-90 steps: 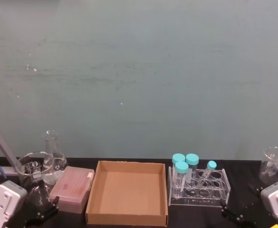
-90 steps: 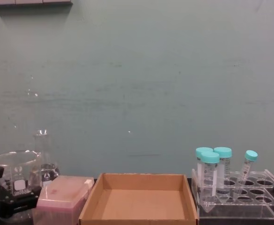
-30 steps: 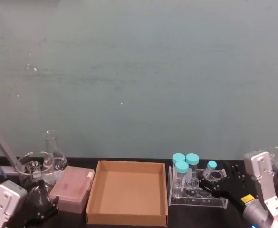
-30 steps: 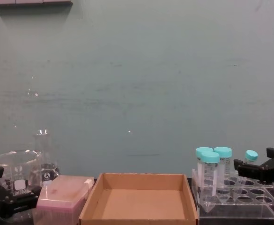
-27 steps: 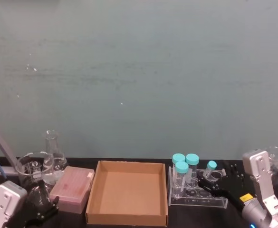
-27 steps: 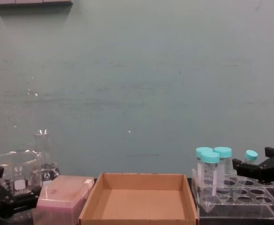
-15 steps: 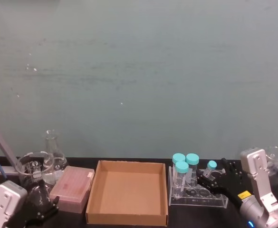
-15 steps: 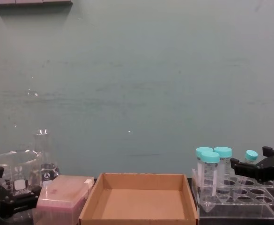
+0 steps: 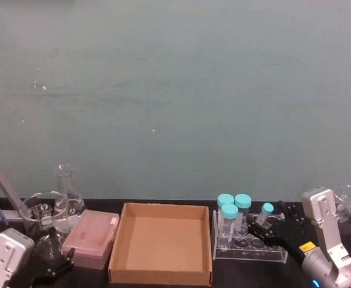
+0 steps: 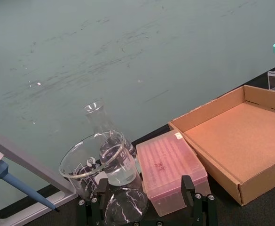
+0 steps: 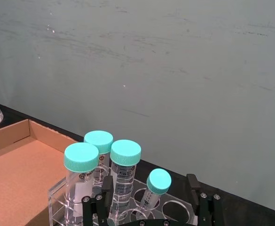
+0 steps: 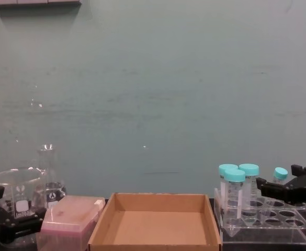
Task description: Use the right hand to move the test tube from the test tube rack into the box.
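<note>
Head view: the right hand (image 9: pixel 270 227) comes in from the lower right edge over the test tube rack (image 9: pixel 247 247). Its black fingers flank the slim test tube (image 9: pixel 266 210), whose lower body is hard to make out. The box (image 9: pixel 161 207) sits just left of the rack. The left gripper (image 9: pixel 50 264) is parked at the lower left corner, partly cut off.

Chest view: the right fingers hide most of the tube, and its teal cap peeks above them.

Right wrist view: the jaws stand wide apart, holding nothing. The tube leans in its rack hole between them, touched by neither.

Left wrist view: the left jaws are spread, their bases cut off.
</note>
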Available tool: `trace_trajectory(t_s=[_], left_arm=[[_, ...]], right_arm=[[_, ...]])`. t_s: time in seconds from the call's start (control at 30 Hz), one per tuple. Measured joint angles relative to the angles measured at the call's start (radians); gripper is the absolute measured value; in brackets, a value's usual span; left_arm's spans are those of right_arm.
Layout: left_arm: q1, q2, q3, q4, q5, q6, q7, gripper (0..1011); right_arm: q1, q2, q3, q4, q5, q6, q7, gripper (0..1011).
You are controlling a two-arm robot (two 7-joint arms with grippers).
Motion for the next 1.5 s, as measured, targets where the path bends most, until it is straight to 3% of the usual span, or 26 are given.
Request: trace_trajectory(t_s=[0.23,0.87,1.27,1.5], left_arm=[[0.0,0.0,0.0,0.0,0.0,0.0,0.0,1000],[0.0,0.0,0.0,0.0,0.0,0.0,0.0,1000],[0.0,0.0,0.0,0.0,0.0,0.0,0.0,1000],[0.0,0.0,0.0,0.0,0.0,0.0,0.0,1000]], right_arm=[[0.0,0.001,0.0,-0.002,0.0,0.001,-0.001,862],[-0.001,0.001,-0.001,-0.003,0.002,0.003,-0.004,267],[-0.002,0.001,0.001,-0.003,0.0,0.002,-0.004,257],[-0.006,-0.003,0.024,-0.01,-0.012,-0.008,-0.002,257]])
